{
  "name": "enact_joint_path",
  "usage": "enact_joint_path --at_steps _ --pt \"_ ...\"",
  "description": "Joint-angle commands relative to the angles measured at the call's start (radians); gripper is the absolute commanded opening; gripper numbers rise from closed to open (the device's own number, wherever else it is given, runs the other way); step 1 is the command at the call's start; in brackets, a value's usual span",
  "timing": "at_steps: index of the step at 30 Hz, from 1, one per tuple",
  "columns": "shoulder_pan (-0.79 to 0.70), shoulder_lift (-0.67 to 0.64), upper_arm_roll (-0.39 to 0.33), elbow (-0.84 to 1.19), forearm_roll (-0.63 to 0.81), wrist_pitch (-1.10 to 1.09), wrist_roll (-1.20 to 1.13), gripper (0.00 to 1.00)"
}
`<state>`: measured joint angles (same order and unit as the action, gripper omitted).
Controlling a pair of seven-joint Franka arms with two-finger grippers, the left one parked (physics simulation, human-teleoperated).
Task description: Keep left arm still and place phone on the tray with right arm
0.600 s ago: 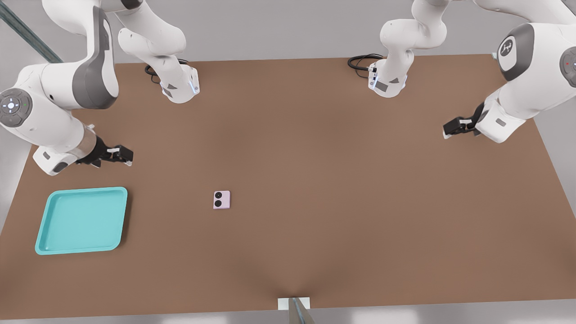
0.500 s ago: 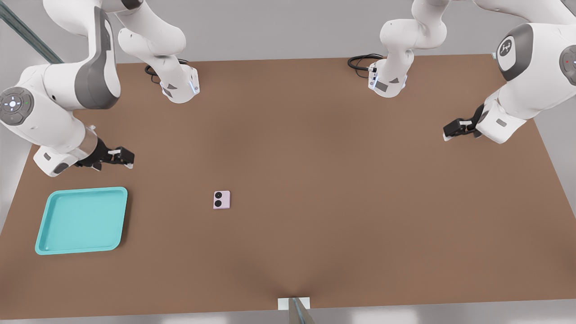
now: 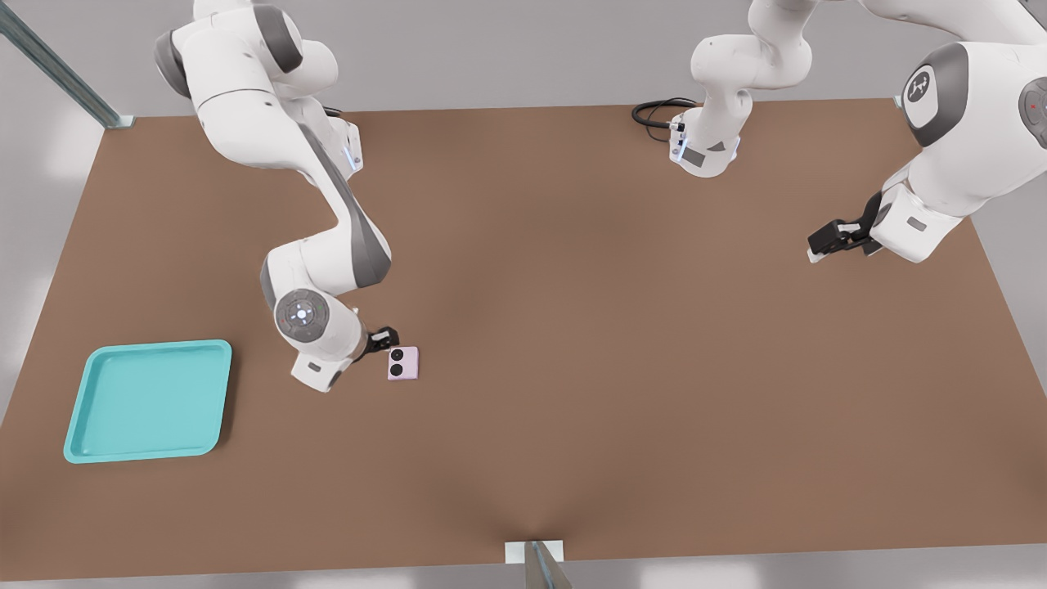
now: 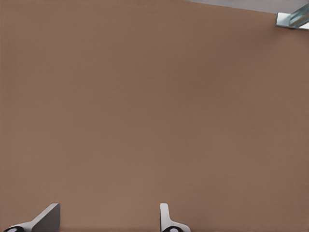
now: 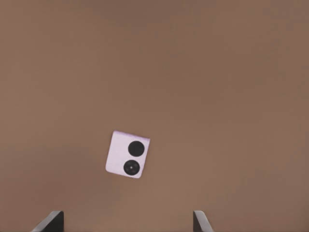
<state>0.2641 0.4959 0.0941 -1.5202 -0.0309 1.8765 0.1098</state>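
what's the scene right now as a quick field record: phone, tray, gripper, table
phone: pale pink, lies flat on the table, two black lenses facing up, not held
tray: turquoise, near the front view's left edge, nothing in it, well apart from the phone
gripper: at the phone's upper-left corner in the front view, fingers spread wide, phone not yet between them
table: brown
task status: phone not yet grasped, not on the tray

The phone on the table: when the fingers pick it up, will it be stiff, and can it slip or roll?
The phone looks like a flat slab, so probably stiff and unlikely to roll. Its smooth, thin edges may slip. The gripper is above it, fingers apart.
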Motion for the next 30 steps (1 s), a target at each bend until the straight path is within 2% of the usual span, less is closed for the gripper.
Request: enact_joint_path --at_steps 1,5,8,14,21,22,24,30 --pt "0.001 0.041 0.003 0.0 0.003 0.176 0.309 1.0" --pt "0.003 0.075 0.032 -0.002 0.003 0.179 0.543 1.0" --pt "-0.002 0.072 0.044 -0.032 0.005 0.185 0.585 1.0" --pt "-0.022 0.075 0.059 -0.146 0.005 0.282 0.588 1.0" --pt "-0.017 0.073 0.073 -0.321 -0.007 0.516 0.55 1.0" --pt "-0.017 0.072 0.073 -0.328 -0.014 0.527 0.502 1.0" --pt "-0.011 0.069 0.073 -0.341 -0.119 0.529 0.498 1.0" --pt "-0.022 0.069 0.081 -0.365 -0.121 0.561 0.407 1.0"
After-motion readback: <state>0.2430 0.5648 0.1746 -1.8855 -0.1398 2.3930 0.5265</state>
